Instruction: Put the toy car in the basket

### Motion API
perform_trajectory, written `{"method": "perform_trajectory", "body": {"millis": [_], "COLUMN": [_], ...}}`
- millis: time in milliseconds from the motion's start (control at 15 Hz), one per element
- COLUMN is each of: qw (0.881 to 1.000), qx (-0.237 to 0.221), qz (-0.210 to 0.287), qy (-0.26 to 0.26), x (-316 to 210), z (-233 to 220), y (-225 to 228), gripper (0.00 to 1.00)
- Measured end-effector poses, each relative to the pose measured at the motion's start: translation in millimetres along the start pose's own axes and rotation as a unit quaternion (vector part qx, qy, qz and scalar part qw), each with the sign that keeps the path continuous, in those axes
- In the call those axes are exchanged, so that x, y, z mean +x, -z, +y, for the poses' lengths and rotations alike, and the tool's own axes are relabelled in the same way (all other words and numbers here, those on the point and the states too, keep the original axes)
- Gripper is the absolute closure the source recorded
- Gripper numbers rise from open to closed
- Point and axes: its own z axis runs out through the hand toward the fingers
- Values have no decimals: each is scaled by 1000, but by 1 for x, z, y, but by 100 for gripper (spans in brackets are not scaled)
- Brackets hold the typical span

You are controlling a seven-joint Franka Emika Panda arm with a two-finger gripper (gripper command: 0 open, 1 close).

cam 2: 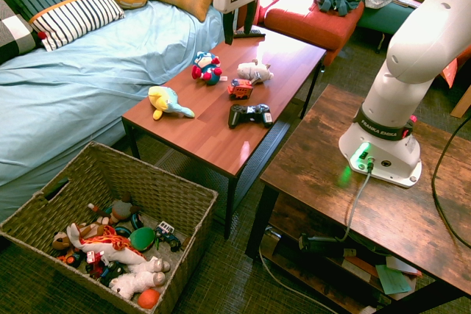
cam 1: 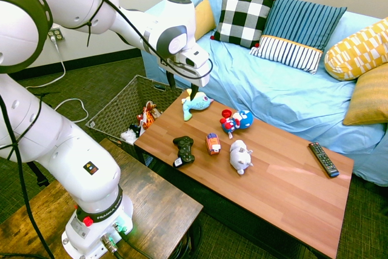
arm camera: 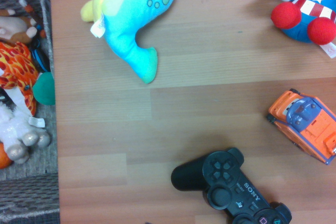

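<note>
- The white arm enters the first exterior view from the left edge, and it reaches toward the upper middle of the frame.
- In the second exterior view its base stands at the right, while the hand is at the top centre.
- The wrist is bent so that the gripper (cam 1: 193, 91) (cam 2: 239, 32) points straight down.
- The jaws stand open, with a clear gap between the two dark fingers (cam 2: 228, 31).
- Nothing is held between them.
</note>
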Motion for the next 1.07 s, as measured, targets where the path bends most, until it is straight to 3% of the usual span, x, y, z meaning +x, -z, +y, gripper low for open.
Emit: {"method": "perform_trajectory", "body": {"millis": [200,467,867,1067], "qw": [1000,999,984,974], "qx": [-3,-6,-40,-59], "qz": [3,-11,-40,-95], "qy": [7,51,171,197], "x": [12,75,129,142], "z": [9,65,58,47], "y": [-13,-80,-167,-209], "gripper": [0,0,0,0]}}
